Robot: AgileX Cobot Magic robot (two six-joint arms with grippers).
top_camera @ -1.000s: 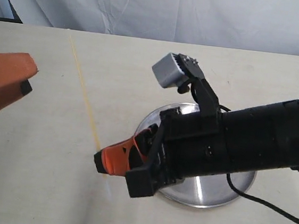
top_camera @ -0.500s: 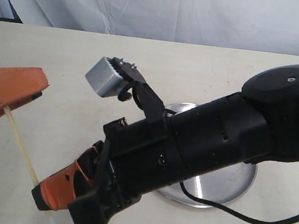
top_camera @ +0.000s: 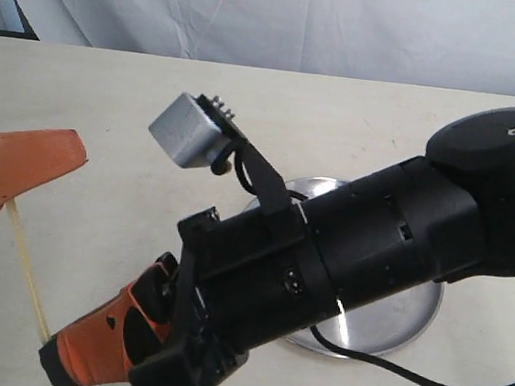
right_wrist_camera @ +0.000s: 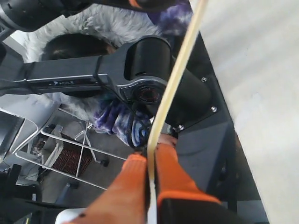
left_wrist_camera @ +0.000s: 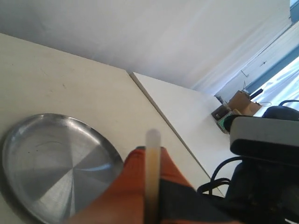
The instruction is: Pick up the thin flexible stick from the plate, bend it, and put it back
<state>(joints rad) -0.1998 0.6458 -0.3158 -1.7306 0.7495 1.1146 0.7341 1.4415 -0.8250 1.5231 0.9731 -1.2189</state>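
The thin flexible stick [top_camera: 30, 272] hangs above the table at the left, held at both ends and close to straight. My left gripper [top_camera: 29, 178] is shut on its upper part; in the left wrist view the stick [left_wrist_camera: 152, 177] lies between the orange fingers [left_wrist_camera: 133, 186], whitish end poking out past the left gripper [left_wrist_camera: 150, 156]. My right gripper [top_camera: 60, 361] is shut on the lower end, and the stick [right_wrist_camera: 175, 79] runs out from the right gripper [right_wrist_camera: 150, 161]. The silver plate [top_camera: 406, 310] sits behind the right arm with nothing on its visible part; the left wrist view shows the plate [left_wrist_camera: 46, 158].
The black right arm [top_camera: 362, 250] with its grey camera box [top_camera: 183, 128] crosses over the plate and the table's middle. A black cable [top_camera: 422, 381] trails by the front edge. White cloth hangs behind the table.
The right arm has swung left and toward the near edge, carrying the stick away from the plate to the left gripper. The stick now runs between both grippers.
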